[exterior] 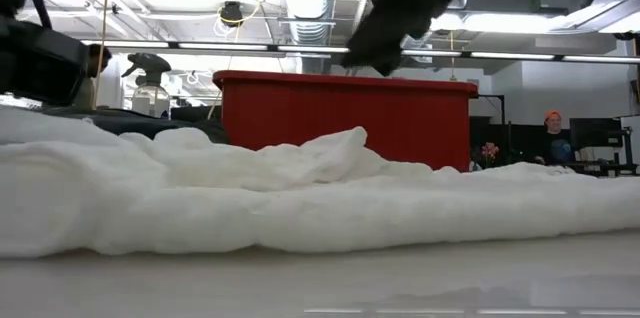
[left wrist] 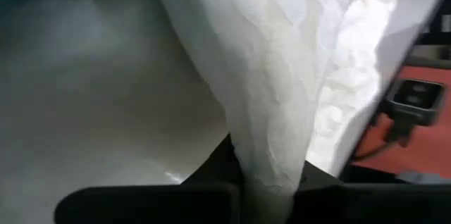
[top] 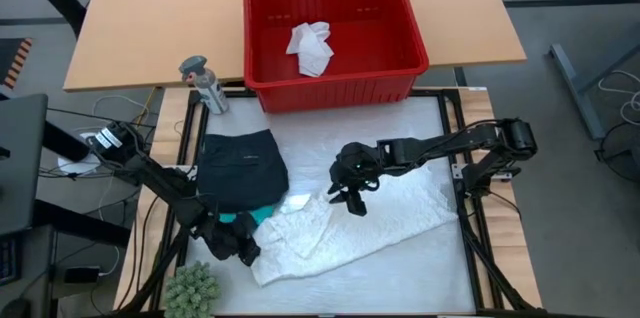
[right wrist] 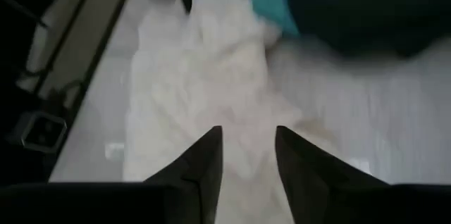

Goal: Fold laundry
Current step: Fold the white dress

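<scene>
The long white crinkled cloth garment (top: 350, 223) lies spread slantwise across the pale work mat (top: 400, 268), between the two arms; beside it, towards the left arm, sits the folded black cloth garment (top: 240, 166) with a bit of teal cloth (top: 252, 216) showing at its near edge; the red plastic basket (top: 335, 78) beyond holds one more crumpled white piece (top: 310, 48). The step in hand looks like taking hold of the white garment's ends for a fold; the left gripper (top: 232, 240) is clamped on its near corner, cloth pinched between the fingers in the left wrist view; the right gripper (right wrist: 246, 155) hangs above the garment's middle, fingers parted with a gap and nothing between them. Next, I judge, the right must descend and pinch before both lift together. The left fingertips are hidden by cloth; the teal piece is mostly covered; the garment's shape is hard to make out.
</scene>
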